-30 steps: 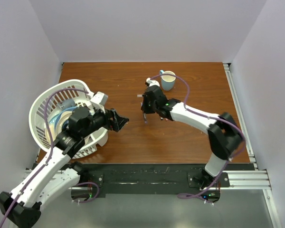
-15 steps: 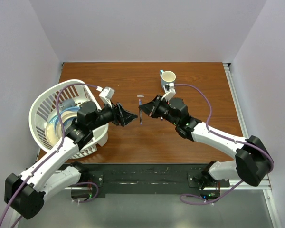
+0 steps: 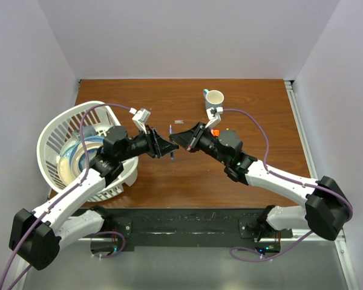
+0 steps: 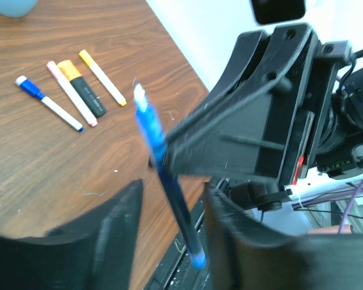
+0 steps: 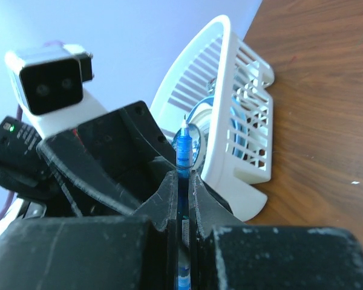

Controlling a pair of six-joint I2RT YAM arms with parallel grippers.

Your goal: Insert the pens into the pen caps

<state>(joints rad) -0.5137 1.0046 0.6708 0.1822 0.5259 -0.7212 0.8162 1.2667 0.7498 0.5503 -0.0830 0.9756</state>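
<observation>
Clamping blue pen [image 5: 183, 151]: right pincer [image 5: 181, 179], jaws tight. Left pincer [image 4: 172, 192]: jaws apart, flanking pen. Around: white basket [image 3: 54, 130], mug [image 3: 214, 98], four pens [image 4: 85, 96] on counter [image 4: 36, 163].

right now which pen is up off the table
The blue pen, clamped in the right gripper and held in the air. The other four pens lie flat side by side on the table.
</observation>
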